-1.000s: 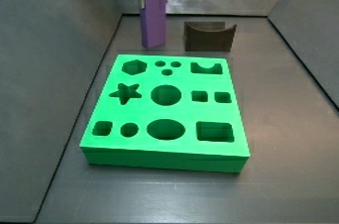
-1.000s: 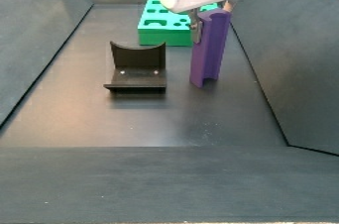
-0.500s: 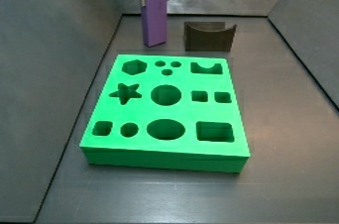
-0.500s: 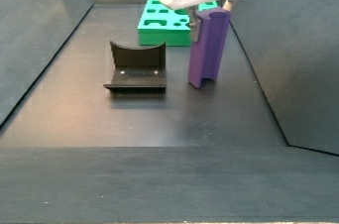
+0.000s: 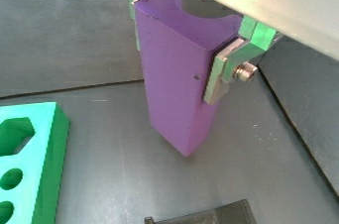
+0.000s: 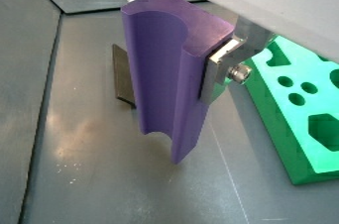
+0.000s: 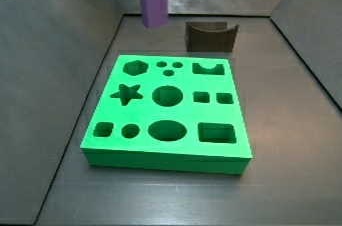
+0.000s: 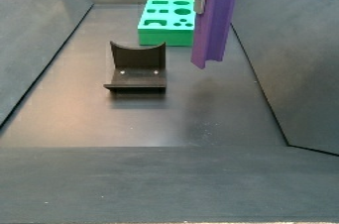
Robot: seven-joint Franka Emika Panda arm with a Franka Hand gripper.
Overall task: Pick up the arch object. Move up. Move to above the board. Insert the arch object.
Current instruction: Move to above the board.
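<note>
Hand [image 5: 185, 45] clamped on the arch object [image 8: 215, 25], which hangs clear of the tabletop [image 8: 172, 119], at 12 o'clock from the board [image 7: 167, 110].

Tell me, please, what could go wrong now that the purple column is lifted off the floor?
The gripper pinches only the top of the long purple column, so it could swing or slip. Its arch-shaped end must line up with the arch hole in the green board, or it may jam.
</note>
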